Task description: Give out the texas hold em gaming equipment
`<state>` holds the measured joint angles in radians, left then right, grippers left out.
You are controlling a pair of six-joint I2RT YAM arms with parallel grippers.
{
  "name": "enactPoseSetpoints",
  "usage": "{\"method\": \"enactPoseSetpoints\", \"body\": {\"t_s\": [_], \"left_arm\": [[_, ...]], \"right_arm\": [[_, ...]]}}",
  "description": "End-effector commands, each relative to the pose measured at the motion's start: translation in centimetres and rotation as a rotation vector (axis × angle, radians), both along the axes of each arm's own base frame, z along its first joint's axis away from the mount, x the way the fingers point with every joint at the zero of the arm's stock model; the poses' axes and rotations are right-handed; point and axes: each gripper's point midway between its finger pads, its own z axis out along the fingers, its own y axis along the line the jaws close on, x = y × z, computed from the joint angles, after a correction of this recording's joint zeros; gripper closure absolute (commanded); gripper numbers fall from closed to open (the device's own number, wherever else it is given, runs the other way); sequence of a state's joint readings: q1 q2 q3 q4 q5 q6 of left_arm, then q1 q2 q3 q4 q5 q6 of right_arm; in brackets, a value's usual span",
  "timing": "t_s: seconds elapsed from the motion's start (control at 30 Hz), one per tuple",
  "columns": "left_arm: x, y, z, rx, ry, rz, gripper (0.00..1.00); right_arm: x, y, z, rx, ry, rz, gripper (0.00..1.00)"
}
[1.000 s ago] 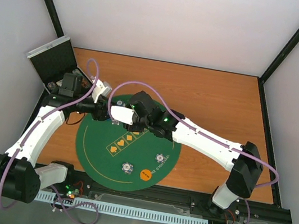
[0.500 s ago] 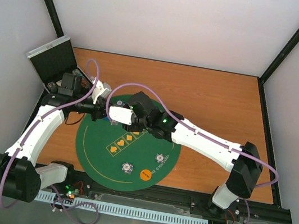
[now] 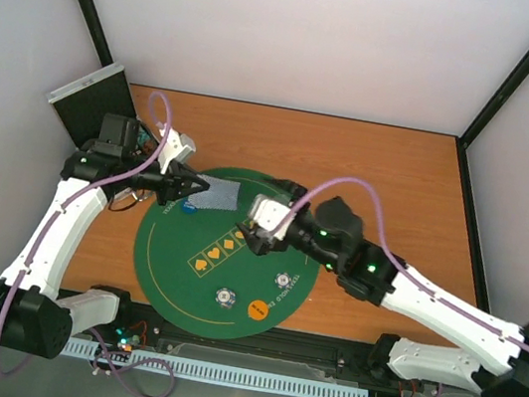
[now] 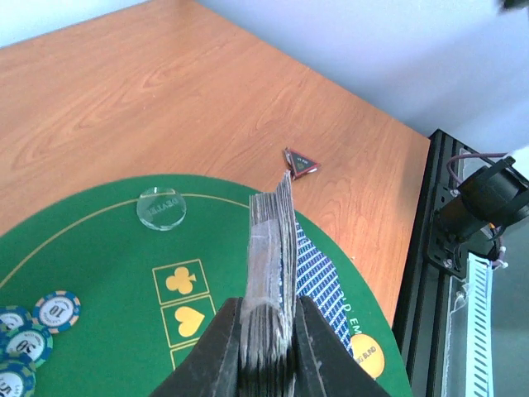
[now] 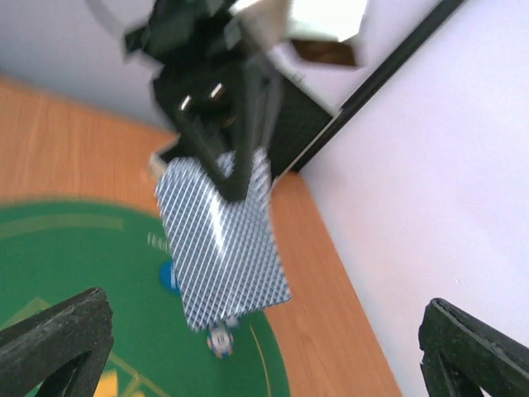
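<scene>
My left gripper (image 3: 192, 187) is shut on a deck of playing cards (image 3: 217, 193) with grey-blue backs, held on edge over the far left of the green mat (image 3: 172, 275). The left wrist view shows the deck (image 4: 273, 240) clamped between the jaws of that gripper (image 4: 269, 322). My right gripper (image 3: 258, 226) stands open and empty to the right of the deck, which faces it (image 5: 223, 248). On the mat lie poker chips (image 3: 226, 297), an orange disc (image 3: 258, 309), a blue disc (image 3: 187, 209) and a clear disc (image 4: 161, 208). The dark red triangle marker (image 4: 300, 161) lies on the wood.
The silver case (image 3: 94, 101) stands open at the table's far left corner. More chips (image 4: 33, 327) sit at the mat's left side in the left wrist view. A black frame rail (image 3: 253, 336) runs along the near edge.
The left gripper has shut on the deck. The right gripper has opened wide, let go of it and pulled back to the right.
</scene>
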<state>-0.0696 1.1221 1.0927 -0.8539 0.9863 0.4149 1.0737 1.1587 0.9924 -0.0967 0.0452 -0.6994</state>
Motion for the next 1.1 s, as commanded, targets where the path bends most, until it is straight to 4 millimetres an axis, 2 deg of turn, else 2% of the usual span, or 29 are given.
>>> {"method": "enactPoseSetpoints", "body": {"t_s": [0.0, 0.13, 0.2, 0.37, 0.5, 0.6, 0.73, 0.9, 1.0, 1.07], "left_arm": [[-1.1, -0.2, 3.1, -0.003, -0.089, -0.041, 0.99], [-3.1, -0.7, 5.7, -0.053, -0.141, -0.094, 0.99], [-4.3, -1.0, 7.1, -0.093, -0.167, -0.129, 0.99], [-7.1, -1.4, 9.3, -0.163, -0.217, -0.189, 0.99], [-8.3, -1.3, 10.0, -0.170, -0.239, -0.197, 0.99], [-9.0, -1.4, 10.5, -0.180, -0.253, -0.208, 1.00], [-10.1, -1.5, 11.3, -0.207, -0.275, -0.247, 0.99], [-10.1, -1.5, 11.5, -0.213, -0.279, -0.253, 0.99], [-10.2, -1.6, 11.3, -0.214, -0.279, -0.256, 0.99], [-10.2, -1.5, 11.0, -0.212, -0.274, -0.254, 0.99]], "right_arm": [[-0.8, -1.6, 7.1, 0.437, 0.237, -0.012, 0.00], [0.4, -0.5, 7.3, 0.495, 0.482, -0.068, 0.00], [-0.5, 0.4, 7.4, 0.505, 0.557, 0.013, 0.00], [-1.9, 1.9, 7.8, 0.531, 0.632, 0.146, 0.00], [-1.9, 2.3, 7.6, 0.531, 0.660, 0.183, 0.00], [-2.4, 3.1, 6.7, 0.497, 0.692, 0.226, 0.05], [-3.2, 4.0, 6.1, 0.471, 0.736, 0.287, 0.21], [-4.4, 4.8, 6.1, 0.437, 0.790, 0.373, 0.35], [-4.6, 4.7, 6.1, 0.434, 0.796, 0.384, 0.56], [-4.9, 4.7, 6.2, 0.435, 0.806, 0.396, 0.82]]}}
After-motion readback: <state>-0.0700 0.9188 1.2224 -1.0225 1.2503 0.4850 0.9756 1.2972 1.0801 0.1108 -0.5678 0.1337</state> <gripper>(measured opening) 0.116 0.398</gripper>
